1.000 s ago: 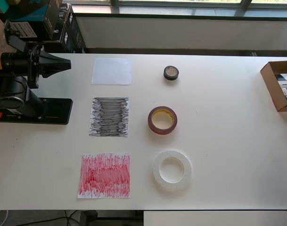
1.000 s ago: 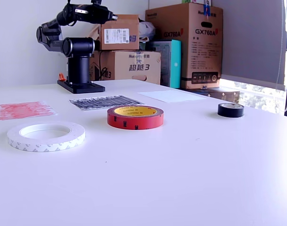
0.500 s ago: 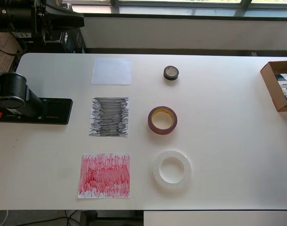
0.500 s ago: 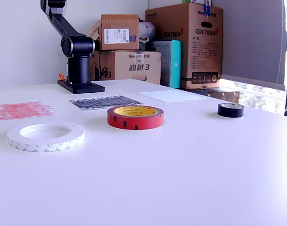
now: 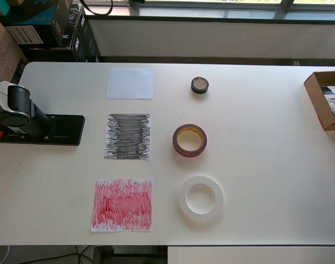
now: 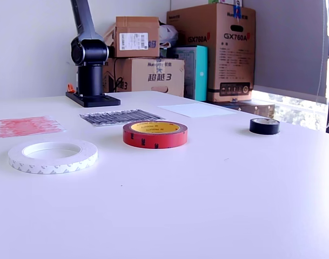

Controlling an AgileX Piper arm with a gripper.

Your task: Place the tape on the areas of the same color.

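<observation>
Overhead view: white table (image 5: 266, 181) with three tape rolls in a column and three paper squares in a column just to their left in this view.
Claw: out of both pictures; whether its fingers are apart or together cannot be told. Only the arm's black base (image 5: 43, 129) and a rising link (image 6: 84, 24) show, so no roll can be placed relative to the claw.
Black tape roll (image 5: 199, 85): small, matte ring, level with the plain white sheet (image 5: 130, 83).
Dark red tape roll (image 5: 190, 141): mid-sized, yellowish core, glossy, beside the black-scribbled sheet (image 5: 127, 137).
White tape roll (image 5: 200, 198): large, flat, translucent, beside the red-scribbled sheet (image 5: 122, 205).
Contact: every roll lies on bare table, apart from its sheet.
</observation>
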